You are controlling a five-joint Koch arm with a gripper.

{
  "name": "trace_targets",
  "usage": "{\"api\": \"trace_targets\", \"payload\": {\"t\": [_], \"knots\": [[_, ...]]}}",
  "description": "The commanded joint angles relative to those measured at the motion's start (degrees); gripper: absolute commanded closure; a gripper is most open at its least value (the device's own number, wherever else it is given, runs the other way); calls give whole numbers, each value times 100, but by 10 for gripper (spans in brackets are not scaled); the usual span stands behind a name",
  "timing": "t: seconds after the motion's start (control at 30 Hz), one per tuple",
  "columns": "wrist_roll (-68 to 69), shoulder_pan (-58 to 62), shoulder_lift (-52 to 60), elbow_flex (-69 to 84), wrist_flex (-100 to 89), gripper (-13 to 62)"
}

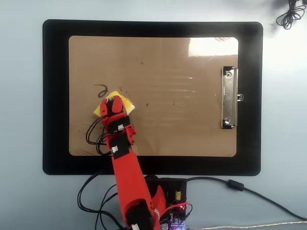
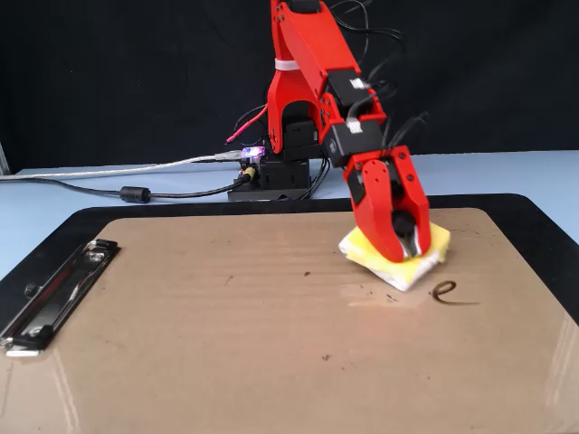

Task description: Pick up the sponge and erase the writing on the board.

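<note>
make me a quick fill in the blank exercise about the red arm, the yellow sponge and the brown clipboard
1. The red gripper is clamped on the small yellow square ____.
2. The sponge rests on the large tan-brown glossy ____.
3. The clipboard lies on a larger ____ mat.
4. Only one dark handwritten letter shows; in the view from above it lies to the ____ of the sponge.

Missing words: sponge; clipboard; black; left
</note>
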Motion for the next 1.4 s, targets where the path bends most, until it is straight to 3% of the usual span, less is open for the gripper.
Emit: {"api": "trace_targets", "payload": {"t": [0.0,0.1,0.2,0.43,0.53,0.6,0.7,0.8,1.0,1.07,1.13,1.3,1.37], "knots": [[-202,-141,-413,-571,70,575],[-202,-158,-1731,-1978,79,575],[-202,-167,-2215,-2813,193,575],[-343,-193,-246,-809,870,575],[-659,-290,0,-448,861,575],[-940,-589,-334,-729,782,575],[-1099,-738,-1696,-2057,791,575],[-1099,-747,-2004,-2461,853,575],[-1116,-756,-70,-1028,1925,575],[-1116,-738,105,-738,1863,575],[-1063,-703,-149,-809,1635,575],[-809,-510,-2338,-2505,431,575],[-809,-501,-2681,-2971,422,575]]}}
